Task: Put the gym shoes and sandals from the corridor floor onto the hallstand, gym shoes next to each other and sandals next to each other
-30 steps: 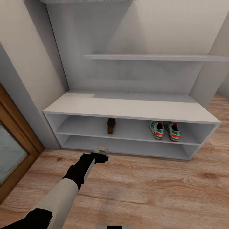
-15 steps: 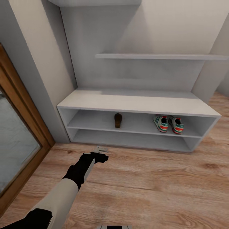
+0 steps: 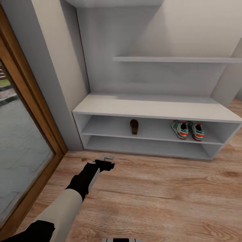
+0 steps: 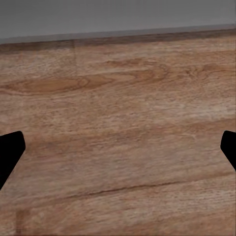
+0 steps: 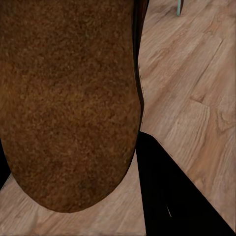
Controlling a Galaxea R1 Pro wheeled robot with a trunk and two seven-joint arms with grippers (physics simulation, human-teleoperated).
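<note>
Facing the hallstand [image 3: 148, 109], left gripper [image 3: 107, 158] hung over the corridor floor [image 3: 161, 195], jaws wide, nothing between them. One sandal [image 3: 134, 126] stood on the upper shelf; two gym shoes [image 3: 188, 130] sat side by side to its right. Right wrist view: second sandal [image 5: 69, 103] close against the lens, apparently gripped, though jaw state could not be told. Judged step: carrying it in. Next move: set it beside its mate.
</note>
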